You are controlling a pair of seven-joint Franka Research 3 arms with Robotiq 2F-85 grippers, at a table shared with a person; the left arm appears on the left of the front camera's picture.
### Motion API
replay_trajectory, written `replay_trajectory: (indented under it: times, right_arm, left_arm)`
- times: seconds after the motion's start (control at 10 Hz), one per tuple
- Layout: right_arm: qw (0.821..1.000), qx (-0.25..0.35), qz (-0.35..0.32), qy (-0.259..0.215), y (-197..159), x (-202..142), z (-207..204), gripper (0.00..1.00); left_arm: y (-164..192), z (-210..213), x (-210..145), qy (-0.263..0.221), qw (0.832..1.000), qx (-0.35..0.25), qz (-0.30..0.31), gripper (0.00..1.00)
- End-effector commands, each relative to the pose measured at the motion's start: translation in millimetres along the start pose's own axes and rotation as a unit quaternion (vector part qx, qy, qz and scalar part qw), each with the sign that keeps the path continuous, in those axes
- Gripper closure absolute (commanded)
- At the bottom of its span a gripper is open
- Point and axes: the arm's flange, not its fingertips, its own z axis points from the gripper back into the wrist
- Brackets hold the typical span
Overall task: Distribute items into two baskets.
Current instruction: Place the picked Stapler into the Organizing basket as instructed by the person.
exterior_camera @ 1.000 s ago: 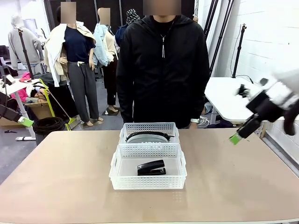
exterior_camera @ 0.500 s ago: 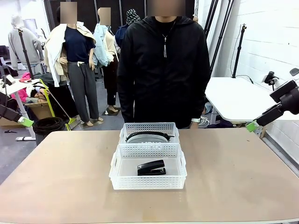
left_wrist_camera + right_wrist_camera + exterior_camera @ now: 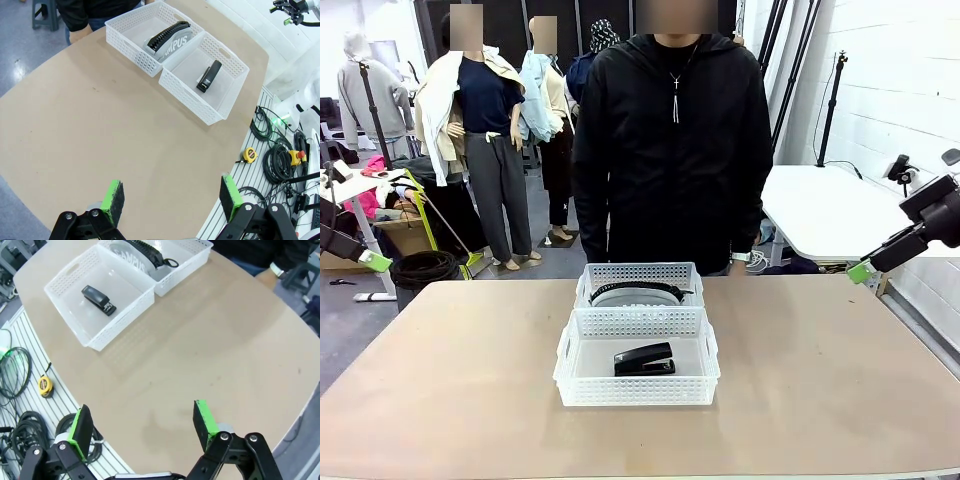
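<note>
White perforated baskets sit touching, end to end, mid-table; I see the black stapler in the near basket and the grey CAMPUS fabric piece in the far basket; my left gripper hangs with fingers spread wide, nothing between them — both baskets lie well ahead of its tips; my right gripper is likewise agape and empty, raised off the table's right edge, stapler far beyond its fingertips

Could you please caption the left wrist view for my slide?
Open left gripper above the table; stapler and fabric piece lie in separate baskets.
</note>
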Motion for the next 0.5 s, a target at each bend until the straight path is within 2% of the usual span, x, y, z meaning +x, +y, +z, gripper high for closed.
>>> replay_trajectory:
  times: [0.0, 0.4]
  right_arm:
    - [1.0, -0.006, -0.008, 0.004, 2.2, 2.9, 0.0, 0.0]
    - [1.0, -0.006, -0.008, 0.004, 2.2, 2.9, 0.0, 0.0]
  left_arm:
    - [-0.5, 1.1, 0.0, -0.007, 1.0, -0.005, -0.002, 0.0]
    - [-0.5, 1.1, 0.0, -0.007, 1.0, -0.005, -0.002, 0.0]
